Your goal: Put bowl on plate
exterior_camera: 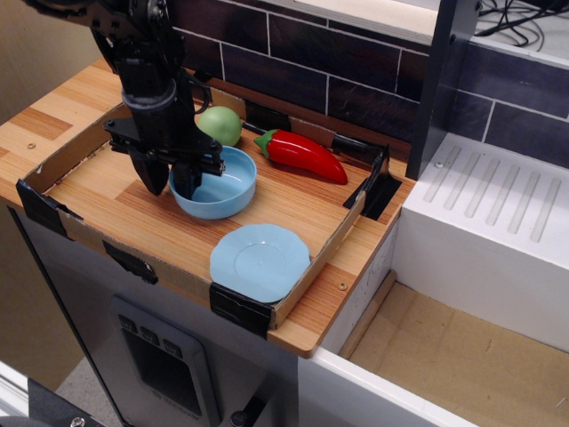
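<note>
The claw is closing on the left rim of the bowl, which sits apart from the plate.

The robot arm is all black, with blocky joints; its gripper has two dark, narrow, tapered fingers

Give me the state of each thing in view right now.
Bowl: upright on the tray floor, empty, not yet on the plate.
Plate: flat, empty, at the tray's near corner.
Gripper: jaws straddling the bowl's left rim.
Pepper: lying on its side.
Green fruit: behind the bowl.
</note>
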You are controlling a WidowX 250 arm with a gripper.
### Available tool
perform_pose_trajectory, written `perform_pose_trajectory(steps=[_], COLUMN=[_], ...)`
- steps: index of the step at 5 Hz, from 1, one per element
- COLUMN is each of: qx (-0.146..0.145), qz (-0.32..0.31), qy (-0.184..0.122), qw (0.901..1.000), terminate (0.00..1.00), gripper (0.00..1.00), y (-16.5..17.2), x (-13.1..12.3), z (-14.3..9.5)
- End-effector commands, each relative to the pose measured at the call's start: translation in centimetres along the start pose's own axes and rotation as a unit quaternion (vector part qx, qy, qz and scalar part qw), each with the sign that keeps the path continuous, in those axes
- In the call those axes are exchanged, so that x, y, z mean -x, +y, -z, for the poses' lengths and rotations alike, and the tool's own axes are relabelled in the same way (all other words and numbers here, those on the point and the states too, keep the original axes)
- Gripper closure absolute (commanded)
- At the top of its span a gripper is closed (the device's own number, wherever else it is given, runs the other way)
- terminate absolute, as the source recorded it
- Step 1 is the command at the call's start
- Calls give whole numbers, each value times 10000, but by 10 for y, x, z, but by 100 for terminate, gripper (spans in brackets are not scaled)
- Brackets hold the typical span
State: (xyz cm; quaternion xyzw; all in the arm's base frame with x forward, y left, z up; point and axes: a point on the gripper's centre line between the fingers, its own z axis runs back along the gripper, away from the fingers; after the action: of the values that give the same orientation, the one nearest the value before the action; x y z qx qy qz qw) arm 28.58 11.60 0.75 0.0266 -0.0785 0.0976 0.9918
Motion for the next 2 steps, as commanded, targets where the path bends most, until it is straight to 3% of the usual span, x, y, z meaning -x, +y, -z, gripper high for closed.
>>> perform_pose_trajectory(steps=[1, 2], qx=[-16, 117], qz=[148, 105], qy=[-419, -589], qw=[9990, 9981], terminate=[0, 0], gripper=[100, 100], y=[3, -1], x=[-4, 0], z=[-22, -41])
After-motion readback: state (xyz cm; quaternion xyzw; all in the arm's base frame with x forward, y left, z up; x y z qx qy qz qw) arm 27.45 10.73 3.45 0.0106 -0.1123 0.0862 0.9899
